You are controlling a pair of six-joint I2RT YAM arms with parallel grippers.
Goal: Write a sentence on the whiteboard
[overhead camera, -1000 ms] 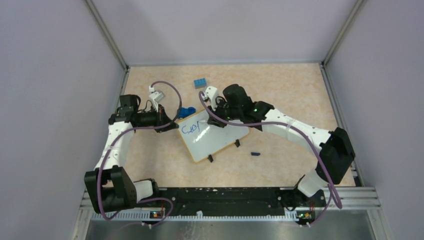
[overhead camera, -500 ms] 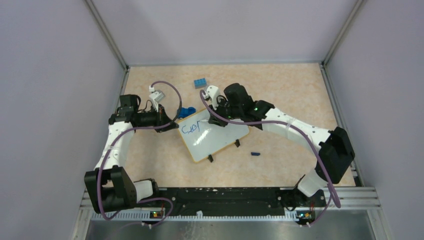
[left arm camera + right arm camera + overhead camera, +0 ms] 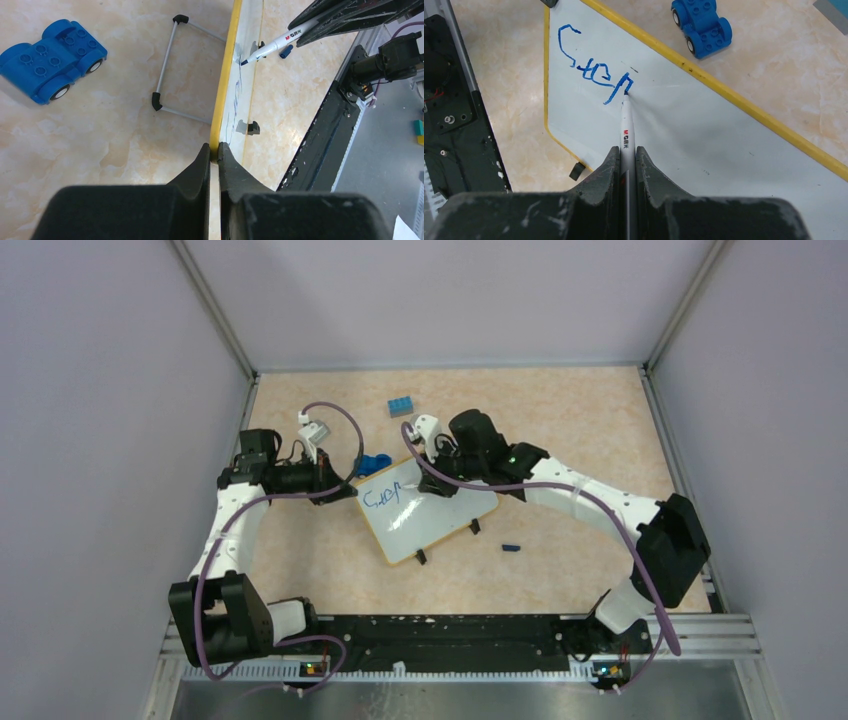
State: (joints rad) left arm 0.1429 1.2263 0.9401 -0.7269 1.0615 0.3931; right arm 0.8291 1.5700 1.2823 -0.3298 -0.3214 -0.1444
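- White whiteboard point(image 3: 724, 140) with yellow rim, centre of frame.
- Blue scrawled sentence point(image 3: 594, 75), upper left.
- Blue studded toy car point(image 3: 701, 22) with black-and-white wheels, upper right.
- White marker point(image 3: 626, 132), blue tip, red lettering.
- Beige marbled tabletop point(image 3: 509, 100).

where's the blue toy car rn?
Top view: the blue toy car sits left of centre on the table, just beyond the whiteboard's far edge, near the corner the left gripper pinches.

Tight behind the whiteboard point(image 3: 440, 525), open counter point(image 3: 580, 420) far right.
Blue toy car point(image 3: 375, 464) just beyond my left hand point(image 3: 214, 149); blue brick point(image 3: 401, 405) farther back; marker cap point(image 3: 511, 547) near right.
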